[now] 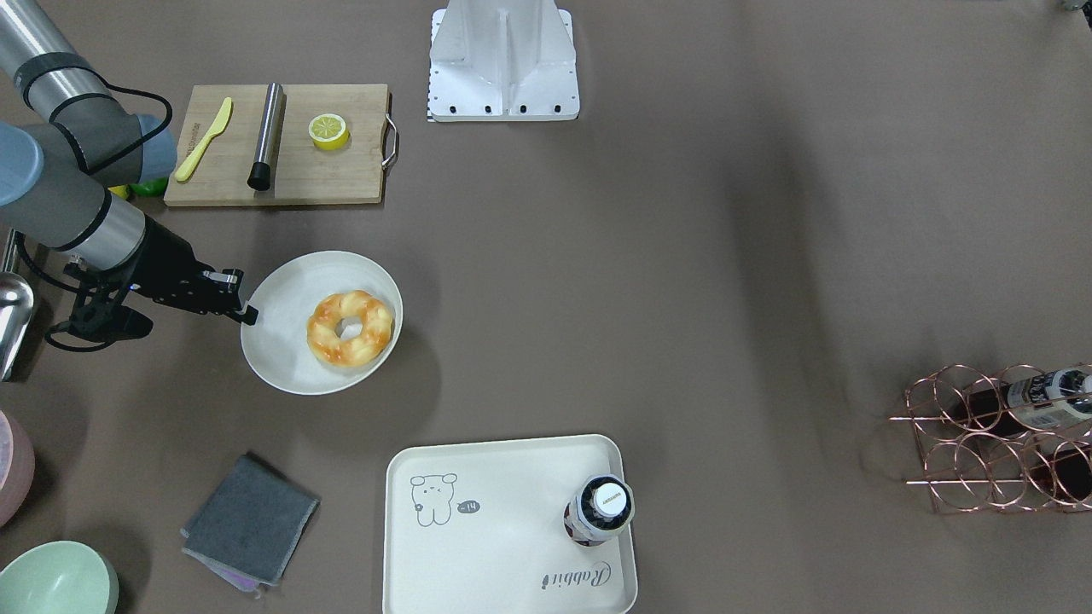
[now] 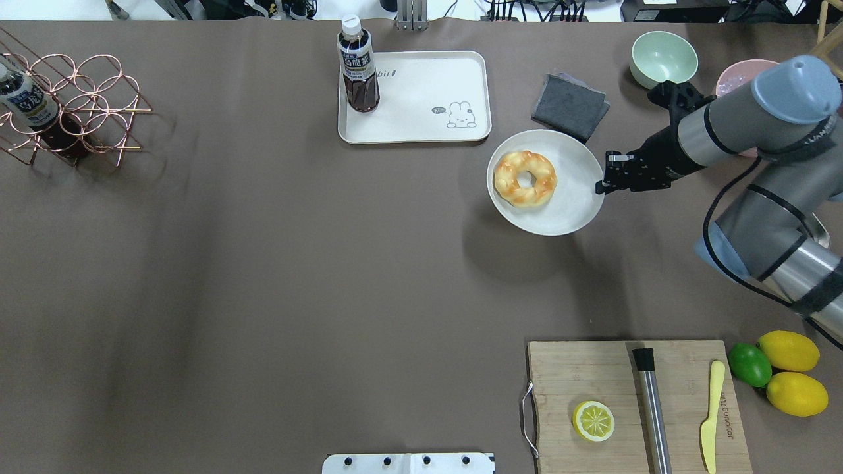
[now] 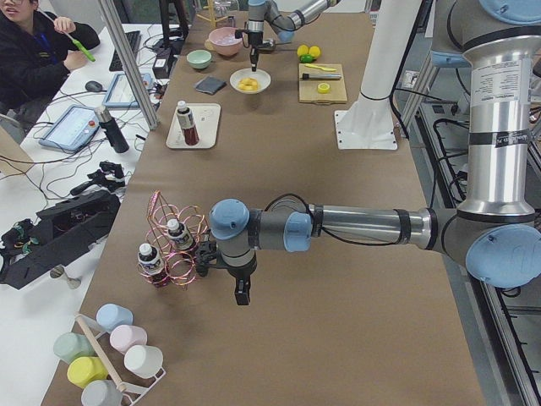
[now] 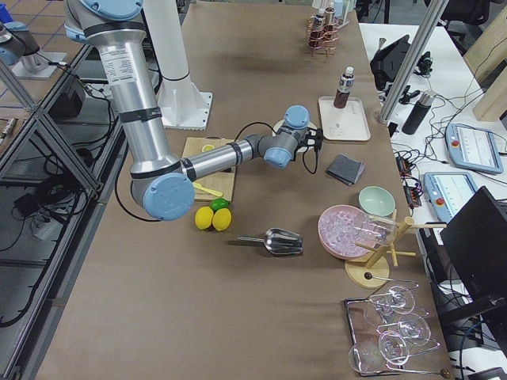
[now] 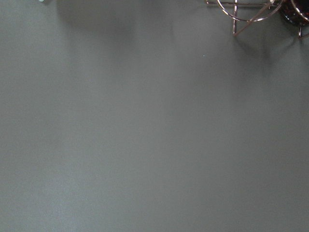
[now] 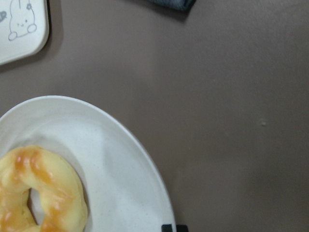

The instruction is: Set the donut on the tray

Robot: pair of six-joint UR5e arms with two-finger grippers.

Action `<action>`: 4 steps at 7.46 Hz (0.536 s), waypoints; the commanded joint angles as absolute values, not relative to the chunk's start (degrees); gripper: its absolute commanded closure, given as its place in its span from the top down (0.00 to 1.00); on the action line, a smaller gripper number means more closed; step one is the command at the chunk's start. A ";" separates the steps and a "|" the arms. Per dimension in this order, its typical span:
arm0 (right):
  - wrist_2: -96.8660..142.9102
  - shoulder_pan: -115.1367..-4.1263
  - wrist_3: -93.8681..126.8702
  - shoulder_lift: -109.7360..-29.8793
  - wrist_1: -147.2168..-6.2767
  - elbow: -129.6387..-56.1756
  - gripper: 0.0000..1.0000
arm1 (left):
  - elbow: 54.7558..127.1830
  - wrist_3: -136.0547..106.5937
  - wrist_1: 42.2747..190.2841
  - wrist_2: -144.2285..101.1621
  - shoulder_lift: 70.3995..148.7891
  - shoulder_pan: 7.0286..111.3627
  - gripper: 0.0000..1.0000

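Golden donut (image 2: 525, 179) sits on plate (image 2: 573, 210), tray (image 2: 421, 99) just beyond it. Right gripper (image 2: 601, 186) at plate's rim, open-or-closed unclear; coming in low could shove plate, sliding donut away.

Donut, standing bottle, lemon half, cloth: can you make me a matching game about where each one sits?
1 donut
2 standing bottle
3 lemon half
4 cloth

A on the board
B on the bare table
C on the plate
D on the tray

Pairs: 1-C, 2-D, 3-A, 4-B
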State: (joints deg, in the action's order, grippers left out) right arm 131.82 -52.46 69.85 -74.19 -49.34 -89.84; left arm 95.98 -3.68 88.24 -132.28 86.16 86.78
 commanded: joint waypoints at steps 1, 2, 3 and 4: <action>131.84 -53.79 71.70 -65.42 -49.48 -81.85 0.00 | 96.06 -3.78 88.24 -132.28 86.66 86.75 0.98; 131.84 -53.96 71.81 -62.00 -50.87 -79.65 0.00 | 95.98 -3.78 88.24 -132.28 86.83 86.75 0.98; 131.75 -54.31 71.72 -58.83 -55.85 -79.28 0.00 | 95.98 -3.78 88.24 -132.28 87.53 86.75 0.98; 131.57 -54.40 71.63 -56.10 -60.68 -78.93 0.00 | 95.89 -3.78 88.24 -132.28 87.89 86.75 0.98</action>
State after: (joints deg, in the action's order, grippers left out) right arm 131.79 -54.07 71.64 -61.35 -53.17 -80.14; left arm 95.99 -3.78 88.24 -132.28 87.14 86.75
